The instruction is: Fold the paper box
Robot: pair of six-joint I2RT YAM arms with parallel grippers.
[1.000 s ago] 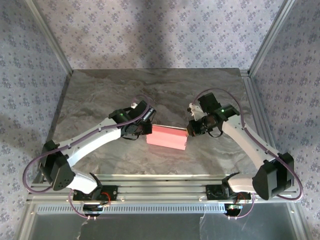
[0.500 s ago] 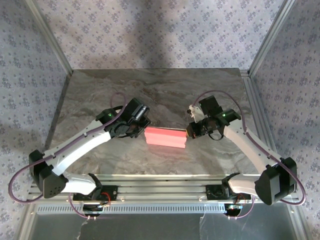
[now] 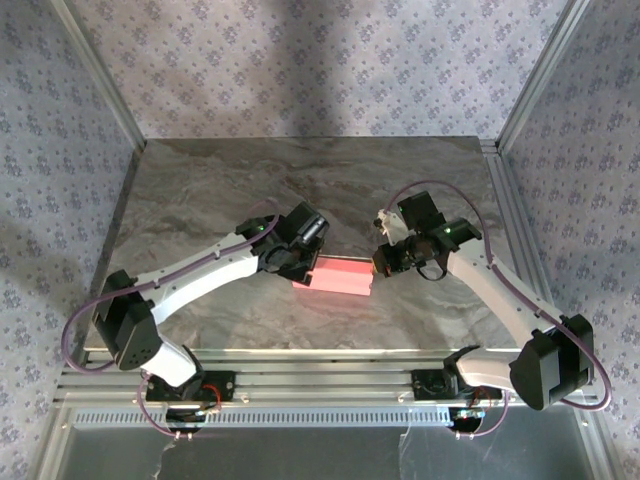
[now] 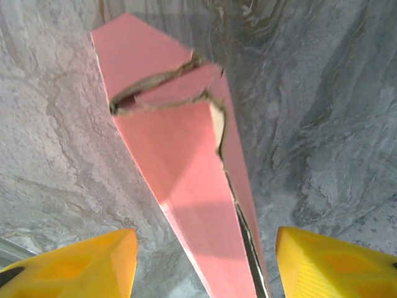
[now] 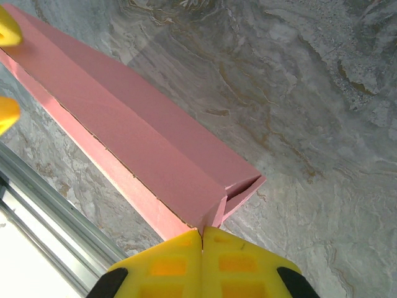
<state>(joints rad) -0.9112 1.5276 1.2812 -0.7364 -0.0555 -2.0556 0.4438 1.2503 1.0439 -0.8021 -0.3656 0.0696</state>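
The paper box (image 3: 338,276) is a slim pink box held up above the marble table between my two arms. At its left end my left gripper (image 3: 303,266) stands open. In the left wrist view the yellow fingers (image 4: 74,264) straddle the paper box (image 4: 186,186) with a gap on each side. That view also has the far end flaps partly tucked, and a seam gapes along one long edge. My right gripper (image 3: 379,263) is at the right end. Its pads (image 5: 167,267) are pressed together on a thin cardboard edge of the paper box (image 5: 136,143), beside a loose end flap (image 5: 245,189).
The marble tabletop (image 3: 300,190) has free room behind and to both sides of the box. An aluminium rail (image 3: 320,360) runs along the near edge, close below the box. Frame posts (image 3: 530,80) and patterned walls enclose the table.
My left gripper has opened off the box's left end and shifted right along it. The box has stayed in about the same place. The right gripper has stayed shut.
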